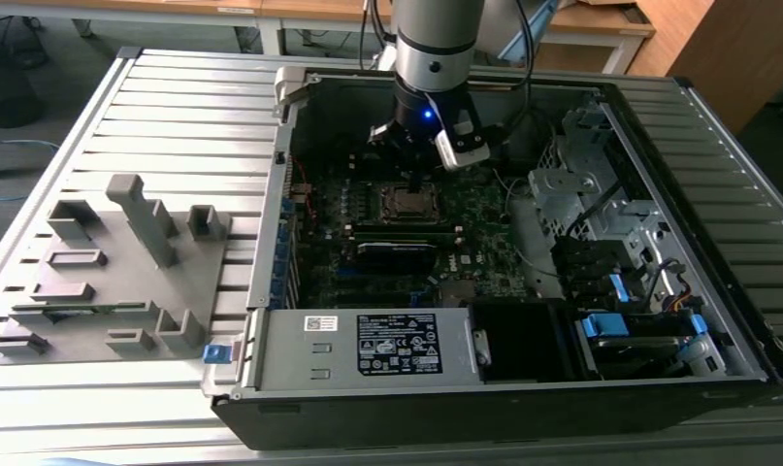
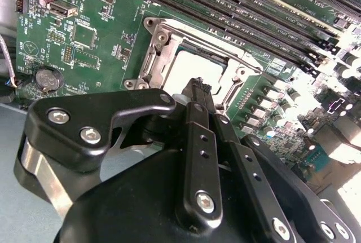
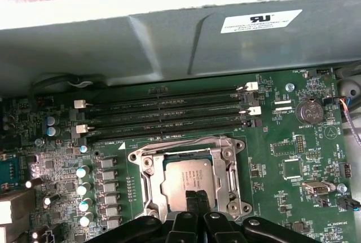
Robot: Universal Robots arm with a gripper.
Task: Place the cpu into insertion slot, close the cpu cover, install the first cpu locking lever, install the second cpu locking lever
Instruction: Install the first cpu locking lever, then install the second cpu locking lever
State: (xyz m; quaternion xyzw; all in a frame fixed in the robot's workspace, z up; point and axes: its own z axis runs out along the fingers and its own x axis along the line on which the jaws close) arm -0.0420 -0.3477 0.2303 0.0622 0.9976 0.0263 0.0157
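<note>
The cpu lies flat in the insertion slot on the green motherboard, its silver top showing through the window of the cpu cover. The cover lies down flat around the chip. A thin wire lever runs along the socket's edge beside the memory slots. My gripper is shut, its two black fingers pressed together with the tips just over the chip's edge and nothing between them. In the second wrist view the gripper stands over the cpu and cover. The exterior view has the gripper directly above the socket.
Long black memory slots run beside the socket, with the grey case wall behind them. A row of capacitors stands on another side. In the exterior view, a grey parts fixture sits left of the case, drive cages to the right.
</note>
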